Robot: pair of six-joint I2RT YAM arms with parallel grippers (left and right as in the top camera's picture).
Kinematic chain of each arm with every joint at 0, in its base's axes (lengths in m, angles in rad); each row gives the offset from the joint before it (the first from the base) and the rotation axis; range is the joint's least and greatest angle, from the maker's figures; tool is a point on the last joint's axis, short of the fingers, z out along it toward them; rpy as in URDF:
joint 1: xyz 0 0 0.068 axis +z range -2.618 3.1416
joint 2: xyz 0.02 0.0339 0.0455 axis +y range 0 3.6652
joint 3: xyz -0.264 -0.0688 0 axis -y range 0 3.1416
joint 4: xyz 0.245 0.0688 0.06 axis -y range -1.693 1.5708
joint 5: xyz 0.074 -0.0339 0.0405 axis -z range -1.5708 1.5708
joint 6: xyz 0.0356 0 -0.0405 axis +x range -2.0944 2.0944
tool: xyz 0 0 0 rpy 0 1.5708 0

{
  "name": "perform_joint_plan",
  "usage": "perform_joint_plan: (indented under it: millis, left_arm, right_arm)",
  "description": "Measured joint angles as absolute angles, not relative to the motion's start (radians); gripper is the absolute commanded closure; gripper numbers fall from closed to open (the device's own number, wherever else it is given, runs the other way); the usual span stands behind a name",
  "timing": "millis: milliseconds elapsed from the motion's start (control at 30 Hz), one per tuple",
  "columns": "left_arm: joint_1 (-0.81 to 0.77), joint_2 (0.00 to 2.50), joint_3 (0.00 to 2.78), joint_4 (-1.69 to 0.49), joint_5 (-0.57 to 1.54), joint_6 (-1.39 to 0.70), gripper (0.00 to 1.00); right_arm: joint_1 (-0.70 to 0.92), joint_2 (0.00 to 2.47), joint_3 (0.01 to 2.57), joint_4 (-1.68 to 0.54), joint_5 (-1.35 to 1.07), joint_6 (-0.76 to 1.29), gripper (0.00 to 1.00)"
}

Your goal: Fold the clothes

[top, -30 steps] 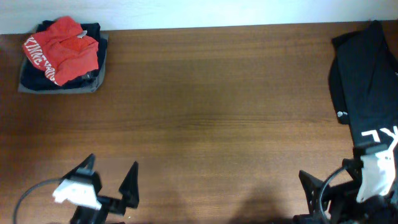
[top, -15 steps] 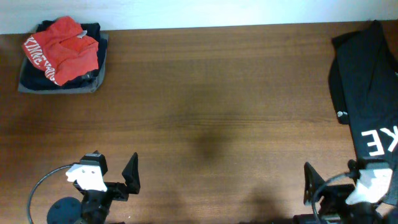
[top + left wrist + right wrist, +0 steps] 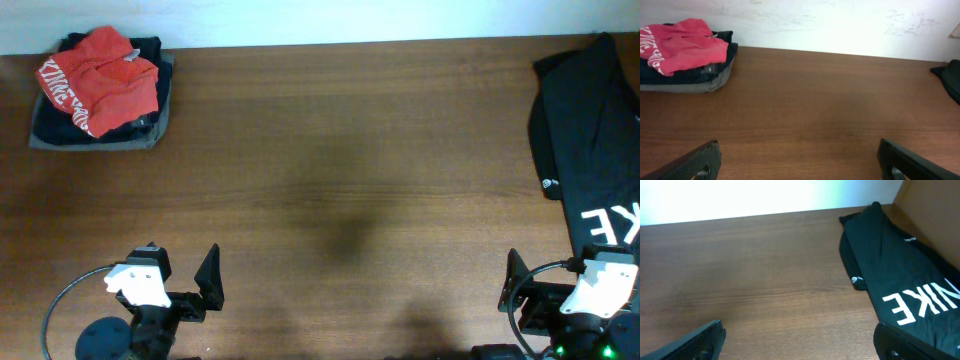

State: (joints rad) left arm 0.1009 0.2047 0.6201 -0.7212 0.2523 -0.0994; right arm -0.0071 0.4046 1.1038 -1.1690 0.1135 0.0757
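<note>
Left gripper [image 3: 799, 145]: jaws spread wide, nothing between them. It is up in the air at my near edge of the table [image 3: 340, 150], left side. In the left wrist view both fingers [image 3: 695, 162] show at the bottom corners, with only bare wood between.

Right gripper [image 3: 799, 327]: jaws also spread wide and holding nothing, at the near edge on the right. One dark finger [image 3: 515, 272] is clear from overhead; I cannot make out the other there.

Red T-shirt [image 3: 98, 78]: far left corner of the table, well apart from both grippers. It lies loosely bunched on top of a stack of dark folded garments [image 3: 50, 125], with a grey one [image 3: 95, 143] at the bottom. White lettering shows along its left side. Neither gripper touches it.

Black T-shirt [image 3: 590, 130]: spread along the right edge of the table, running from the far side toward me, large white letters at its near end. My right gripper is just beside its near end; it does not touch the cloth.
</note>
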Motion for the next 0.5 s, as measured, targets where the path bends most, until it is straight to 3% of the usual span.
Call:
perform_joint_plan:
  millis: [500]
  left_arm:
    - [0.101,0.205,0.62,-0.721,0.249,-0.099,0.01]
  right_arm:
    - [-0.007,0.405,1.104,-1.169,0.131,0.078,0.01]
